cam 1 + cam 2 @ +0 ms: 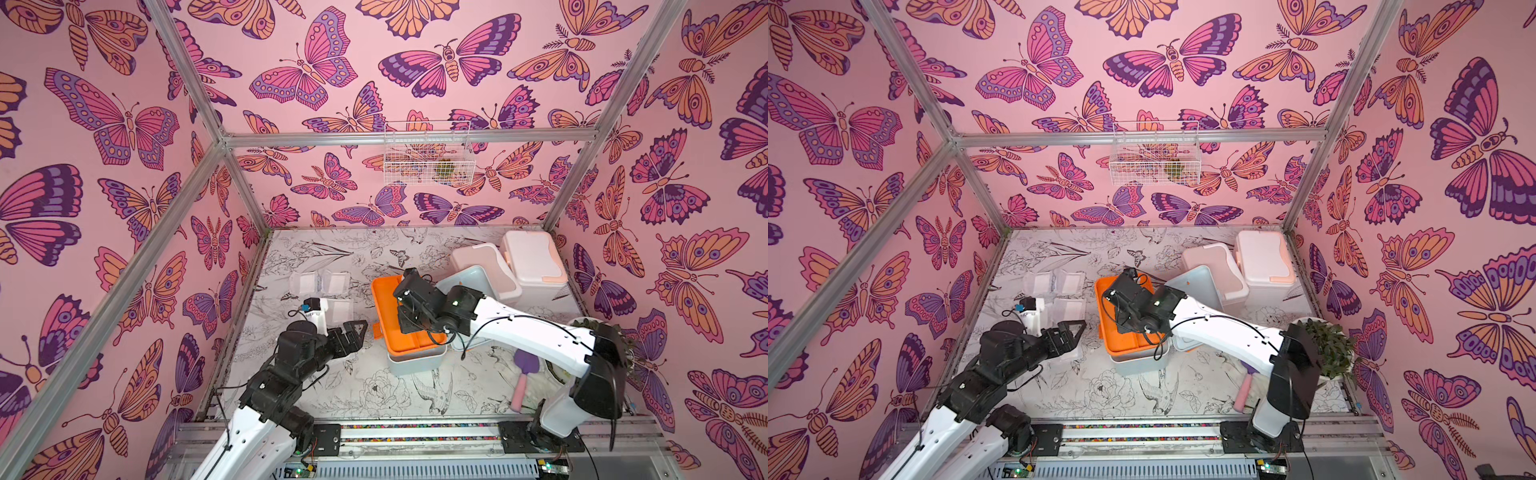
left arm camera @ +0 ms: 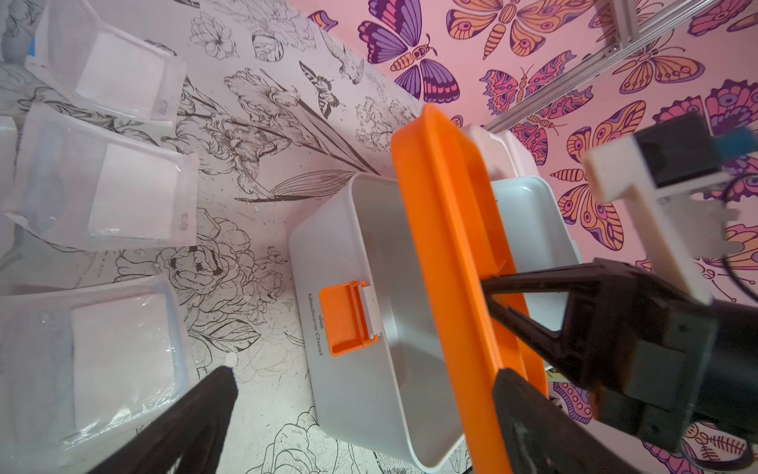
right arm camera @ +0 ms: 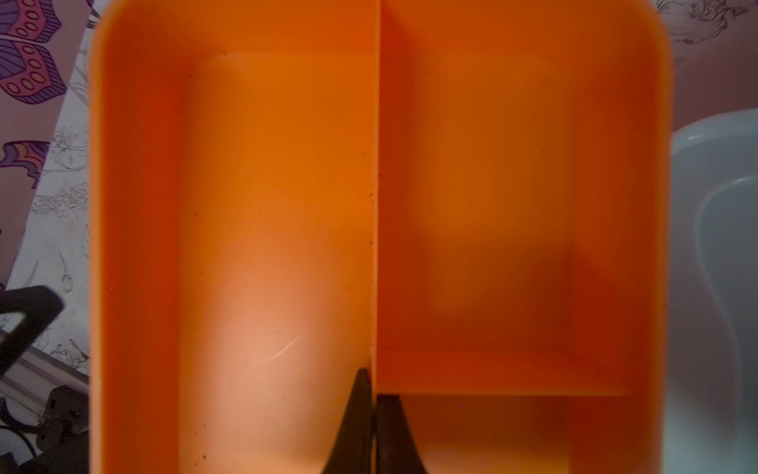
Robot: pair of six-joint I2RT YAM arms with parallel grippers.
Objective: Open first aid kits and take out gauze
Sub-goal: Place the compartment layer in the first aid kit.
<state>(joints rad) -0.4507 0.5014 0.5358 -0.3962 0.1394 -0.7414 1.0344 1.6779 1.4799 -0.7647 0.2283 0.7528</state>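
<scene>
The light blue first aid kit [image 1: 415,360] [image 2: 361,254] stands open mid-table, and what shows of its inside is bare. My right gripper [image 3: 374,383] [image 2: 490,293] is shut on the divider wall of the kit's orange tray [image 1: 384,299] [image 1: 1105,309] [image 3: 279,197], holding the empty tray tilted over the box. My left gripper [image 1: 353,330] [image 2: 365,377] hangs open just left of the box, holding nothing. Several gauze packets [image 1: 334,283] [image 2: 135,193] lie flat on the table at the left. The dusty pink kit [image 1: 484,262] and the white kit [image 1: 534,259] stand shut at the back right.
The blue kit's loose lid [image 1: 471,279] lies behind my right arm, against the pink kit. A purple brush with a pink handle [image 1: 524,376] and a potted plant [image 1: 1329,349] sit at the right front. A wire basket [image 1: 428,153] hangs on the back wall.
</scene>
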